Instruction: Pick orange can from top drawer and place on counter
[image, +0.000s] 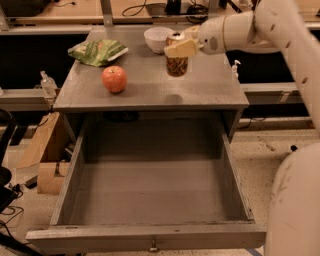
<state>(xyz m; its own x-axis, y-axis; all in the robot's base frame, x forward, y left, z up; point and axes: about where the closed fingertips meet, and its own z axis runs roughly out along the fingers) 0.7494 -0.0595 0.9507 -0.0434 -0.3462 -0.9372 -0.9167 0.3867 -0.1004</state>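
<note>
The robot's cream-coloured two-finger tool (178, 48) is over the far right part of the flat grey matte bench (150, 95), reaching in from the right on a thick white arm. It is pinching the small cylindrical orange-brown drink can (177, 65) near its silver top. The can stands upright with its long axis vertical and is held at the left end of the nearly level tool. Setting it down therefore looks like a straight descent rather than any sideways travel.

A soft dark patch on the bench, in front of the can and below it, suggests the base is clear of the surface, but contact cannot be ruled out from this angle.

A white ceramic bowl (156, 38) sits just beside the can on its far left. A round red-orange apple (114, 79) and a crumpled green snack bag (97, 51) lie well apart to the left.

The wide grey wooden top drawer (150, 232) is pulled fully out below and nothing shows inside it.

The near finger covers part of the can's upper side, and the far finger is partly hidden behind the can. The arm is cut off at the frame's right edge.
</note>
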